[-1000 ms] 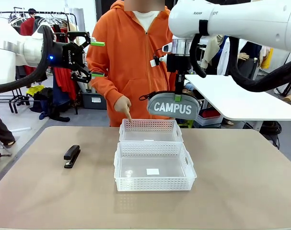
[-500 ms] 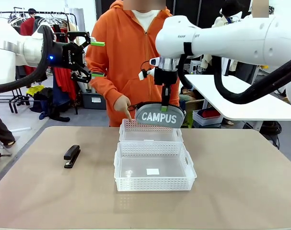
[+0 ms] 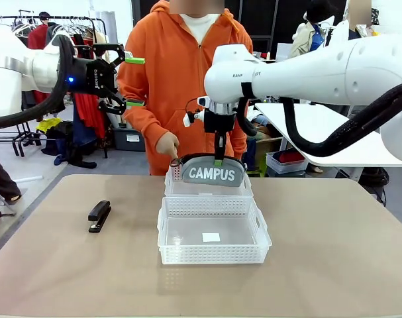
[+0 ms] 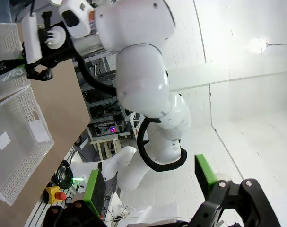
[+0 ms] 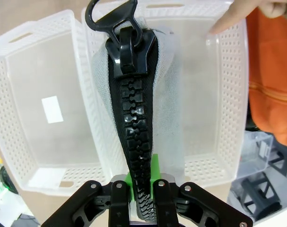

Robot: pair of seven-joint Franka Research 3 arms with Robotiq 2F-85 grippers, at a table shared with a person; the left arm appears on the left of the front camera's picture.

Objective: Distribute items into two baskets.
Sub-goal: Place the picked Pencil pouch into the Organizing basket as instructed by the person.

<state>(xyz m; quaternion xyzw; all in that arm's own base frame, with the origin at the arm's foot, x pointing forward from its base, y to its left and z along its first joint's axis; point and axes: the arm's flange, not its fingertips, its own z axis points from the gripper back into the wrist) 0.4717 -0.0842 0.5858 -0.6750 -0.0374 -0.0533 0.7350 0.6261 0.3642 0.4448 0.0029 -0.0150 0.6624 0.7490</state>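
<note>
1. Beige tabletop (image 3: 320,252), front view: two lattice baskets stand touching, the near basket (image 3: 214,253) in front of the far basket (image 3: 171,182). The black stapler (image 3: 99,215) lies on the table well to their left, apart from both grippers.
2. Same view: the right gripper (image 3: 218,159) hangs over the far basket, clamped on the top edge of the grey "CAMPUS" pouch (image 3: 212,173). The pouch hangs directly beneath the fingertips, its lower edge at about the far basket's rim. Contact with the basket cannot be determined. The person's hand (image 3: 169,144) points a finger at that basket's left rear corner, just beside the pouch's end.
3. Same view: the left gripper (image 3: 131,81) is raised high at the left, jaws spread wide, empty.
4. Left wrist view: the left gripper (image 4: 149,177) stands fully apart with nothing between its fingers. Parts of both baskets show at the left edge.
5. Right wrist view: the right gripper (image 5: 142,182) pinches the pouch (image 5: 134,118) at its black zipper. The pouch hangs over the baskets' touching walls, mostly above the far basket (image 5: 228,94).
</note>
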